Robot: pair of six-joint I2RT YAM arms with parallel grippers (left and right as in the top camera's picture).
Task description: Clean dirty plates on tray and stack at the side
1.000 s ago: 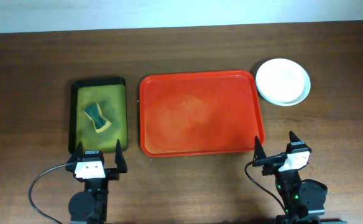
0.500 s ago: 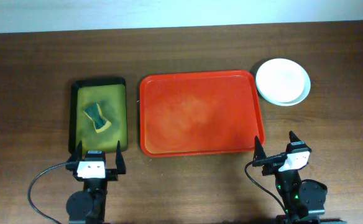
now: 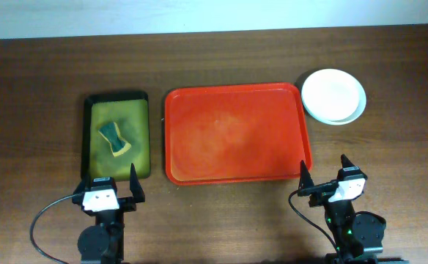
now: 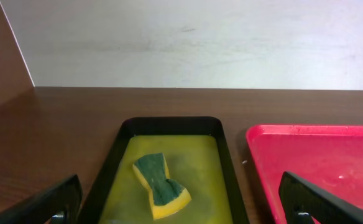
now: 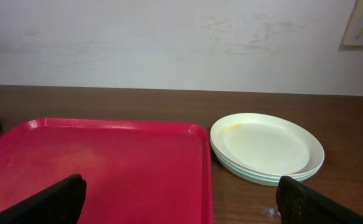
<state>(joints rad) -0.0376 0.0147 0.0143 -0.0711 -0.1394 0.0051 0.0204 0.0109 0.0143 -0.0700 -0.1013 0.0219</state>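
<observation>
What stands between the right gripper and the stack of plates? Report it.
Nothing visible. The right gripper is open, and only bare table lies between it and the stacked plates; the red tray sits off to their left.

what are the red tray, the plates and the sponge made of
Red tray: likely moulded plastic, semi-matte, with a rounded rim and a soft sheen. Plates: smooth, thin-rimmed, softly glossy, probably plastic or melamine, though ceramic can't be excluded. Sponge: soft yellow foam with a rougher green scouring layer.
</observation>
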